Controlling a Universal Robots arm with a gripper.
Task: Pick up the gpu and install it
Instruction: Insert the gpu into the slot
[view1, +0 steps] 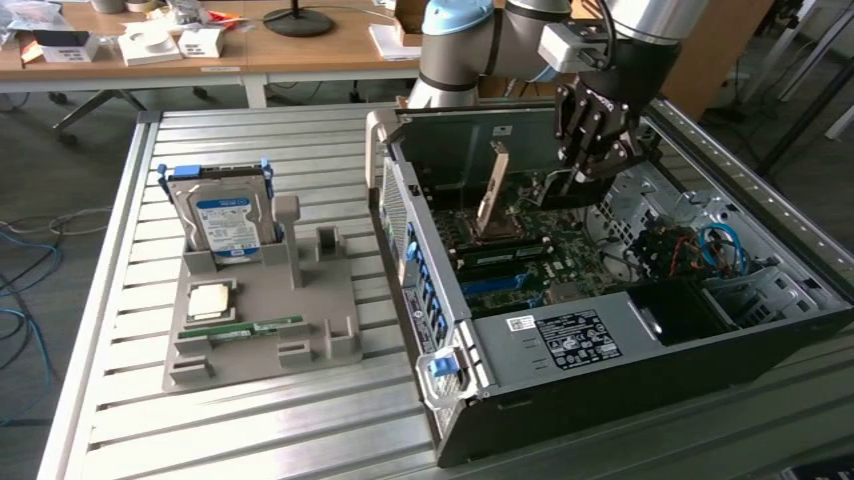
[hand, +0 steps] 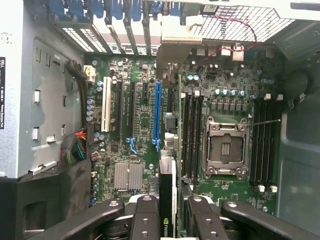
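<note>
Your gripper (hand: 170, 219) was clamped on the gpu (hand: 167, 192), which hung edge-on over the motherboard (hand: 142, 107) inside the open computer case (view1: 694, 385). To seat it well, I judge you needed its lower edge parallel with the blue slot (hand: 157, 115) and level, pressing straight without twisting.

Slatted aluminium bench (view1: 267, 430), ribs running across from exterior view's left to right. Grey moulded parts holder (view1: 300, 295) sits flat on slats toward exterior view's left. Open black computer case (view1: 627, 365) lies on its side toward exterior view's right, near holder, strip of slats between them.
</note>
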